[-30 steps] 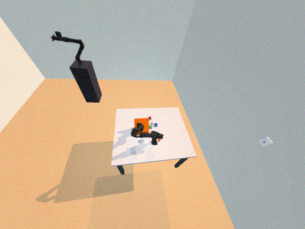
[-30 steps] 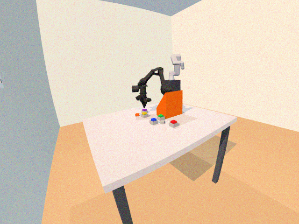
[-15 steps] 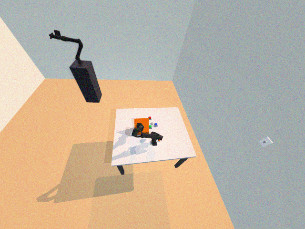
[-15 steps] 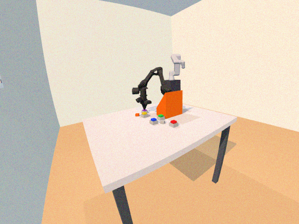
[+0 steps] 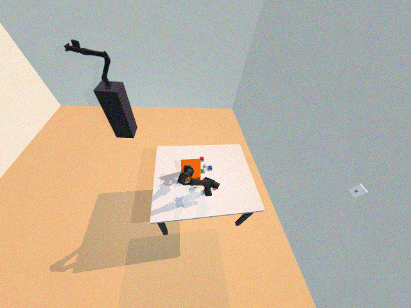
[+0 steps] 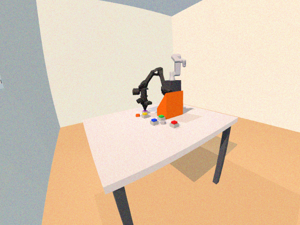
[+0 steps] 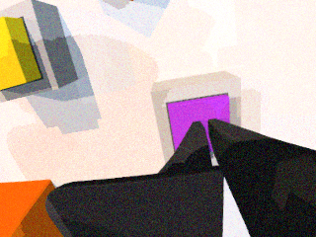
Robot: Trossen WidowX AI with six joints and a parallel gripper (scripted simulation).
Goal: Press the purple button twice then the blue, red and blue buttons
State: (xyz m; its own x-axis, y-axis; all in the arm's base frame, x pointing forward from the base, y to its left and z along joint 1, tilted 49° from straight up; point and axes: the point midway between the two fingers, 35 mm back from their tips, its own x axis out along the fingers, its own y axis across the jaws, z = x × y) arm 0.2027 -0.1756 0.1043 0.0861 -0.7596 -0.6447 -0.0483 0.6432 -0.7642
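Note:
My gripper [image 6: 145,110] [image 7: 204,128] is shut and empty, pointing down with its tips at the purple button's cap. The purple button [image 6: 145,111] [image 7: 197,109] has a grey housing; in the wrist view its cap looks low in the housing, its near part hidden by the fingers. Whether it is bottomed out I cannot tell. The blue button [image 5: 210,167] [image 6: 153,120] stands away from the gripper, with its cap raised. The red button [image 5: 201,158] [image 6: 174,122] stands farther along the table, with its cap raised. In the top view the arm hides the purple button.
The yellow button [image 6: 145,113] [image 7: 10,54] stands beside the purple one. The green button [image 5: 202,170] [image 6: 161,116] and a grey block [image 5: 204,165] [image 6: 162,122] are near the blue one. A small orange block [image 5: 214,188] [image 6: 137,115] lies beyond yellow. A big orange box [image 6: 175,104] [image 7: 22,202] stands by the arm's base.

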